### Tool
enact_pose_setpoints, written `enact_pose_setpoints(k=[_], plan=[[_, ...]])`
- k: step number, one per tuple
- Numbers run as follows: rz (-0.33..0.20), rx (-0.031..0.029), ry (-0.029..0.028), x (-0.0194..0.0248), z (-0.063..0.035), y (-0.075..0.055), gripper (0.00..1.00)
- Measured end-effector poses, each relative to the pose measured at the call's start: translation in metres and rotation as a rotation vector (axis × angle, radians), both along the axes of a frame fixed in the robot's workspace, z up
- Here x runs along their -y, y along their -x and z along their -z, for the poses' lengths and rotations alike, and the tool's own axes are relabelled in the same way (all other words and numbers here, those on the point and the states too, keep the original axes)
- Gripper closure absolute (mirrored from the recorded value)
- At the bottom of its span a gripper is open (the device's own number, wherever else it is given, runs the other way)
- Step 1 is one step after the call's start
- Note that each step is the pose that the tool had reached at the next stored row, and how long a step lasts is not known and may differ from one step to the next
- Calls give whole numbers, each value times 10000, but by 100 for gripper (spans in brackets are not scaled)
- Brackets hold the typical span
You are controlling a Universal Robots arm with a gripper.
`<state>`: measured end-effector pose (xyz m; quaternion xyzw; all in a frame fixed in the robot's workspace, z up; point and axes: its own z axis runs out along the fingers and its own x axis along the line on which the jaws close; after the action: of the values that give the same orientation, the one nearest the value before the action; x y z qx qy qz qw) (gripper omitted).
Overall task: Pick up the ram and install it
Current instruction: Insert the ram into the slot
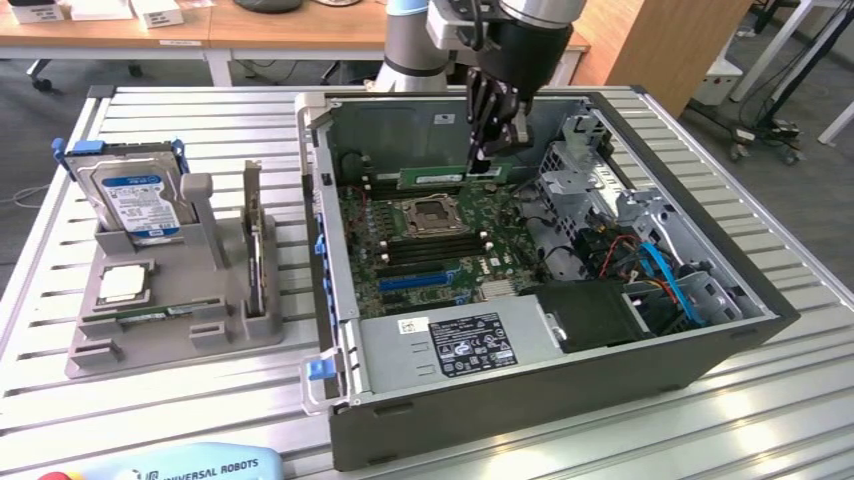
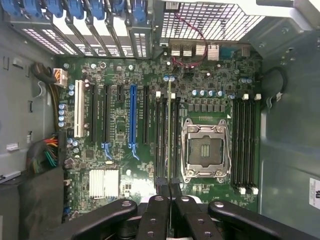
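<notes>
**Exterior view.** The computer case [image 1: 400, 130] lies open on the bench [image 1: 801, 400], towards the bench's edge on the exterior view's right. A grey holder [image 1: 174, 340] carrying the hard drive [image 1: 134, 195] stands near the opposite edge. The arm reaches down into the case. The gripper [image 1: 478, 168] is over the memory bank between the CPU socket [image 1: 430, 213] and the blue expansion slot. Its jaws are pressed together on the top edge of the ram [image 1: 441, 177]. The ram hangs level below the fingertips, parallel to the case's far wall. Whether its lower edge touches a slot cannot be determined here.

**Wrist view.** The gripper [image 2: 170, 190] looks straight down along the ram [image 2: 170, 130], which appears edge-on as a thin line. The line runs lengthwise between two of the black memory slots [image 2: 161, 140], in the bank between the CPU socket [image 2: 205, 150] and the blue expansion slot [image 2: 133, 117]. The jaws pinch the stick part-way along, off its middle.

**Step in hand.** The pick-up appears complete, and the work stands at the install step: positioning the ram over its slot.

**Requirements for seating.** By judgement, the stick must be set directly above one slot, not between two. It must be parallel to the slot along its full length, with the end latches open. Pressure should be straight down and even.
</notes>
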<state>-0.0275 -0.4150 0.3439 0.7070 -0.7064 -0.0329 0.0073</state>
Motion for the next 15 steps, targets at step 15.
enact_pose_setpoints(k=[15], plan=[[0,0,0,0,202,0,88]])
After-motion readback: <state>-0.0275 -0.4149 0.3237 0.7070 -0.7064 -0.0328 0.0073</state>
